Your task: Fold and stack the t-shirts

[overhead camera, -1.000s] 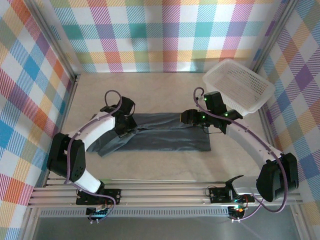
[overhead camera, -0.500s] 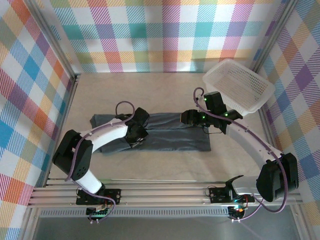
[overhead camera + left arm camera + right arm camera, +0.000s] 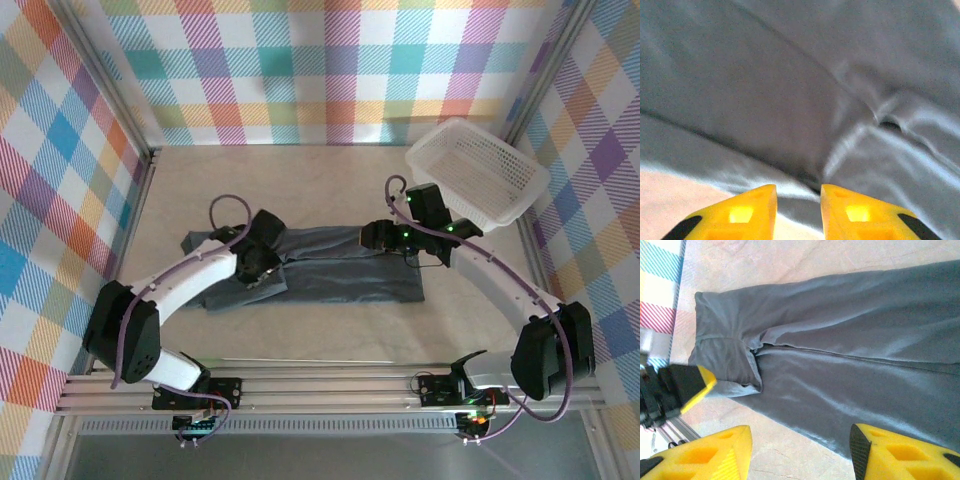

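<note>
The dark slate-grey t-shirt point(image 3: 340, 268) lies flat across the middle of the table as a long band, folded lengthwise, with a sleeve tucked at its left end point(image 3: 725, 357). My left gripper point(image 3: 258, 263) sits low over the shirt's left part. Its yellow fingers point(image 3: 752, 212) stand a little apart just above the cloth's near edge point(image 3: 798, 197), with nothing pinched between them. My right gripper point(image 3: 376, 235) hovers over the shirt's upper right part, partly open point(image 3: 800, 452), above the shirt's edge and bare table. The left gripper's finger point(image 3: 696, 385) shows beside the sleeve.
A white mesh basket point(image 3: 478, 172) stands at the back right, tilted against the wall corner. The beige tabletop point(image 3: 300, 185) lies bare behind and in front of the shirt. Checked walls close in on three sides; an aluminium rail point(image 3: 330, 385) runs along the near edge.
My left gripper swung right over the shirt, then came back a little to the left. The shirt's left end now shows. The right arm has not moved.
</note>
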